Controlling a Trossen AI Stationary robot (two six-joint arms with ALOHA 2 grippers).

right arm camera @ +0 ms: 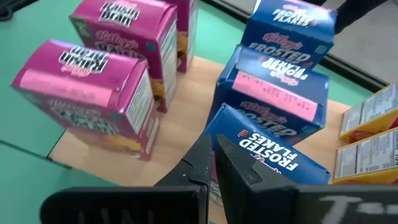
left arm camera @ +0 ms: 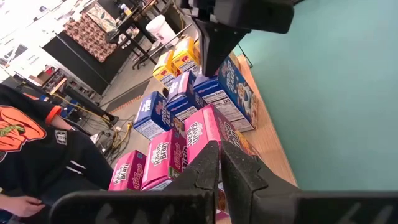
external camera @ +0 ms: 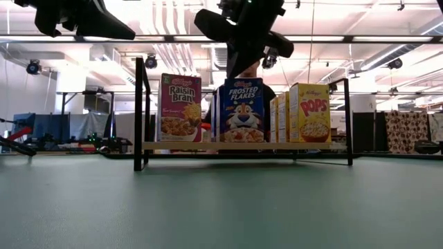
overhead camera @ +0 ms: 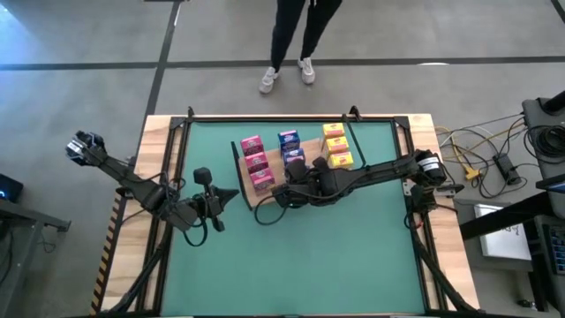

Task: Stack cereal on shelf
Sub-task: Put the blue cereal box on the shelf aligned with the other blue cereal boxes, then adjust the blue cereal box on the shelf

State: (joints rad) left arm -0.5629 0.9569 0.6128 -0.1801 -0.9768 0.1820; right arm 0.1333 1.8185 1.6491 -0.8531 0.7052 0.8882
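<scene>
The shelf point(external camera: 180, 146), a light wooden board with black wire end frames, lies on the green mat toward the far side. On it stand three rows of cereal boxes: pink point(overhead camera: 256, 162), blue point(overhead camera: 291, 148) and yellow point(overhead camera: 335, 146). My right gripper point(right arm camera: 211, 155) is shut. It slants down over the nearest blue box point(right arm camera: 267, 155), whose front faces the low view point(external camera: 242, 111). My left gripper point(left arm camera: 219, 155) is shut and hangs above the mat left of the shelf point(overhead camera: 231, 196), pointing at the pink boxes point(left arm camera: 205, 134). My right gripper's shut fingertips point(right arm camera: 202, 152) stand at the near top edge of the nearest blue box point(right arm camera: 239, 134), coming from above at a slant. Whether they touch the box, I cannot tell. The box stands upright on the board.
A person point(overhead camera: 291, 44) stands beyond the table's far edge. Cables and gear point(overhead camera: 494, 163) lie off the right side. The near half of the green mat point(overhead camera: 291, 265) is bare. The upright black wire frames point(external camera: 138, 114) rise at the ends of the board.
</scene>
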